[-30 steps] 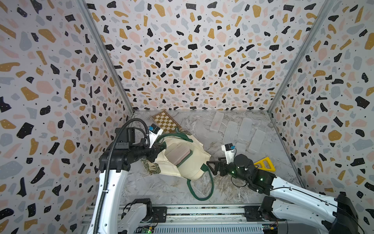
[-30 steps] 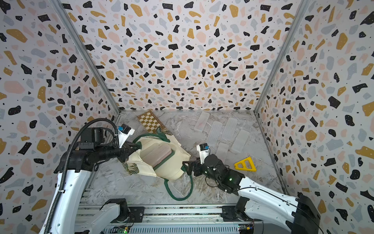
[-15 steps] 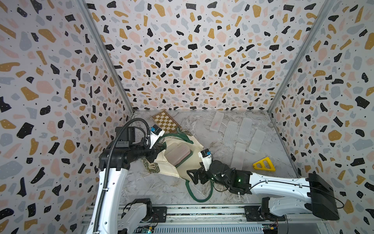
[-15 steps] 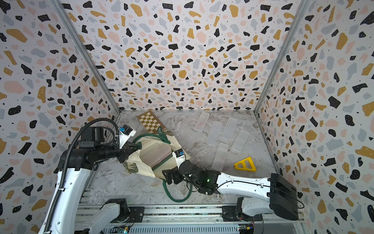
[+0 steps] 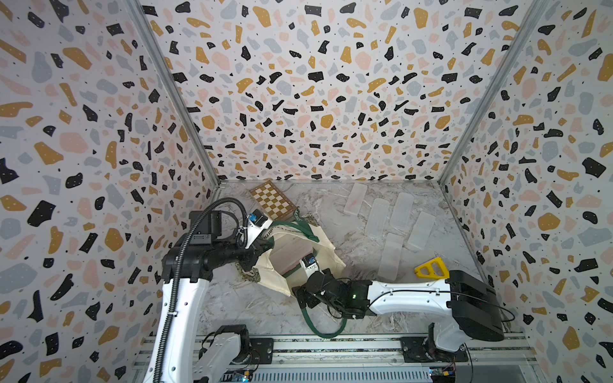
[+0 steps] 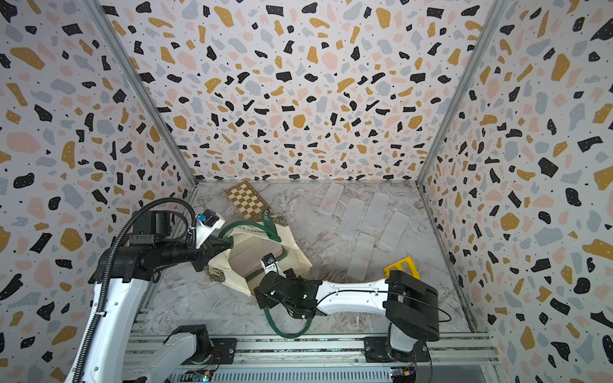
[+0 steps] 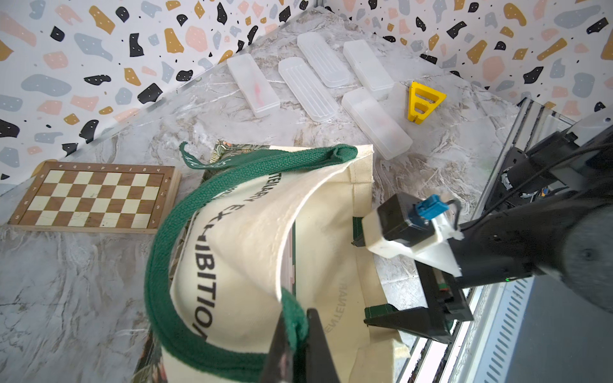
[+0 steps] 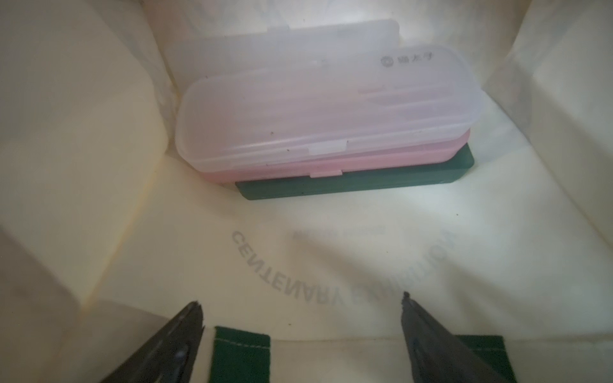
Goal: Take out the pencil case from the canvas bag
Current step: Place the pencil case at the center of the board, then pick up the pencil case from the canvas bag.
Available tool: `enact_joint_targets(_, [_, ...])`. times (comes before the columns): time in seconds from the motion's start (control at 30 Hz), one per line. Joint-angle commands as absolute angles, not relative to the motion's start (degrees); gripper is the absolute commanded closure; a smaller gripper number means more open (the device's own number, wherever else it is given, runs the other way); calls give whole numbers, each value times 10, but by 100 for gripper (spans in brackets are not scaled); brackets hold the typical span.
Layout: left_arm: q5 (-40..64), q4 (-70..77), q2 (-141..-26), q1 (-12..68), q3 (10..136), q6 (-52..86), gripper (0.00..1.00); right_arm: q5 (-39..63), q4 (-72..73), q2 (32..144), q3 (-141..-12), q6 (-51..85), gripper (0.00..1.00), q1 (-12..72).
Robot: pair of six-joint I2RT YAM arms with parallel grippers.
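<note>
Handling: pencil case (image 8: 331, 109) judged light, stiff and smooth-lidded; a hard clear plastic shell, unlikely to crush but likely slippery and apt to skid off what it rested on.
Location: inside the canvas bag (image 7: 252, 238), topmost of a stack lying on the bag's lower wall, deep toward its closed end.
Stack beneath: pink case (image 8: 365, 159) directly under it, green case (image 8: 365, 180) under that; another clear case (image 8: 265, 43) lay farther in.
Grip point: across the narrow width at mid-length, near the small latch tab, seemed best.
Left claw (image 7: 297, 318): pressed together on the bag's green-strapped rim, holding the mouth lifted open.
Right claw (image 8: 300, 298): spread wide and empty, at the bag's mouth, aimed at the stack and well short of it.
Bag material: soft, floppy cloth; the raised wall would probably sag if let go.
Obstructions: green strap tabs (image 8: 240, 348) at the rim between the fingers; cloth folds close at both sides; the pink case might drag along.
Surroundings: chessboard (image 5: 272, 205) just beside the bag; five frosted cases (image 5: 378, 217) on the surface (image 5: 252, 305), apart from the bag; yellow triangle (image 5: 431, 268) near them; strap loop (image 5: 318, 328) trailing under the right arm.
</note>
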State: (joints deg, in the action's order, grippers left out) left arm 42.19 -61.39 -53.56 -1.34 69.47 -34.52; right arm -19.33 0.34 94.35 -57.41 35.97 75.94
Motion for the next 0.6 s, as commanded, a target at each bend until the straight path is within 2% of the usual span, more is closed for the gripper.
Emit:
enact_joint_targets(0.0, [468, -577, -515, -16, 688, -369, 100, -195, -20, 955, -599, 368, 6, 759])
enact_joint_targets(0.57, [502, -585, -448, -15, 599, -353, 100, -133, -11, 1052, -663, 413, 6, 750])
